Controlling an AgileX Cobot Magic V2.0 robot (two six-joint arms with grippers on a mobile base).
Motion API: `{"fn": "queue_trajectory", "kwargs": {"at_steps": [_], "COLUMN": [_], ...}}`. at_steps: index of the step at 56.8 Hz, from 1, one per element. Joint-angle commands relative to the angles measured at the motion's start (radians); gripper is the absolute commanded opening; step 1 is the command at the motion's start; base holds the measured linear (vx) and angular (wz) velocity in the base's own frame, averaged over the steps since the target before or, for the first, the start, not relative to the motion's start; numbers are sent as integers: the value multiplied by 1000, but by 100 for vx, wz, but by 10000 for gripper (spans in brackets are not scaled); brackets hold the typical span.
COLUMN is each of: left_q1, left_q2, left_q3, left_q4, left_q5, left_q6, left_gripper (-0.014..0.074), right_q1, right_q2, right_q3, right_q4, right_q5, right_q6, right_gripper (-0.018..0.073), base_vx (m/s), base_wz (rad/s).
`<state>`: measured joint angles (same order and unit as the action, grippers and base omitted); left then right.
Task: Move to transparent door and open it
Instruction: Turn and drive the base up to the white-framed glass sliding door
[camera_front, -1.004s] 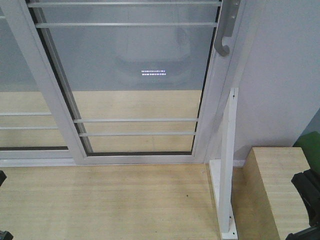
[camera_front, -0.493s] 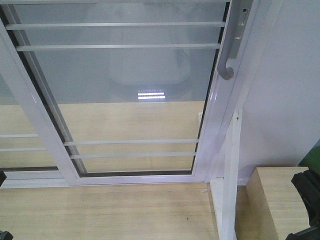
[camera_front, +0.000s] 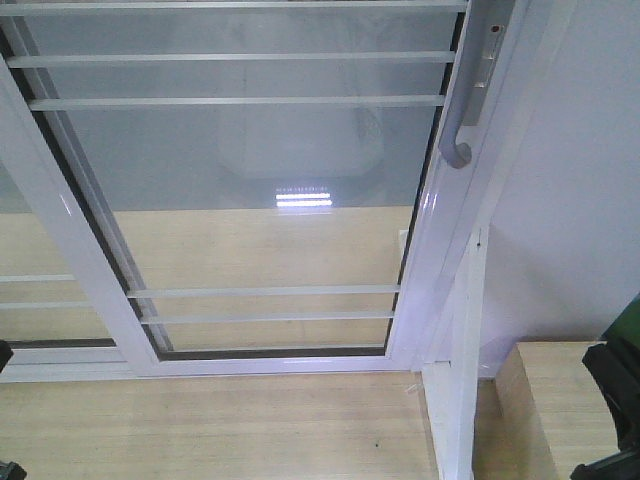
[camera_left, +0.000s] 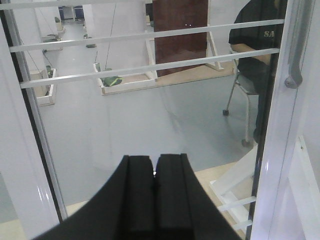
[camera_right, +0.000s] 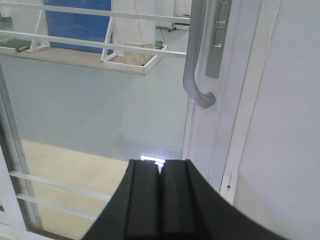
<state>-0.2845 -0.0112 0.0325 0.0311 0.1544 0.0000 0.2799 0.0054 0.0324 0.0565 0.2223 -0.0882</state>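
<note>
Pressing left pincer (camera_left: 154, 161) and right pincer (camera_right: 160, 165) fully together, gripping nothing, touching nothing. Facing clear glass door (camera_front: 250, 160), white bars (camera_front: 240, 101) crossing, grey handle (camera_front: 460, 120) curving at 1 o'clock.

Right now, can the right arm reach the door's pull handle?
Probably yes. In the right wrist view the pull handle sits above-right of the shut right fingers, nothing between; they'd need opening first.

1. Showed clear glass in the door (camera_front: 250, 180), with a white frame and thin white crossbars.
2. Gleamed silver-grey along the handle (camera_right: 190, 60).
3. Carried pale tan wood grain across the floor (camera_front: 200, 430).
4. Looked plain white over the wall (camera_front: 570, 180).
5. Looked plain black on the left gripper (camera_left: 154, 170) and the right gripper (camera_right: 160, 172).
</note>
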Motion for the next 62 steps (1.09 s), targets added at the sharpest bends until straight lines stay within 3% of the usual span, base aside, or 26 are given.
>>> {"fn": "queue_trajectory", "kwargs": {"at_steps": [1,43,54,62], "left_q1": [-5,-5,-5,-5], "left_q2": [7,7,7,7], "left_q3": [7,7,7,7], "left_q4": [-4,-1,-3,-3], "left_q5": [-87,-95,-116,-154], "left_q6": [-5,0,0,-6], "left_gripper": [-6,-6,-6,-6], "right_q1": [-3,-3,-3,-3], "right_q2": [22,22,22,22], "right_q3": [1,1,1,1], "right_q4": [3,-1,87,89], "right_q5": [-66,-83,-138,-200], "right_q6": [-1,-2,29,29], "right_gripper": [-5,-5,-5,-5], "base_vx": [0,0,0,0], "base_wz": [-1,0,0,0]}}
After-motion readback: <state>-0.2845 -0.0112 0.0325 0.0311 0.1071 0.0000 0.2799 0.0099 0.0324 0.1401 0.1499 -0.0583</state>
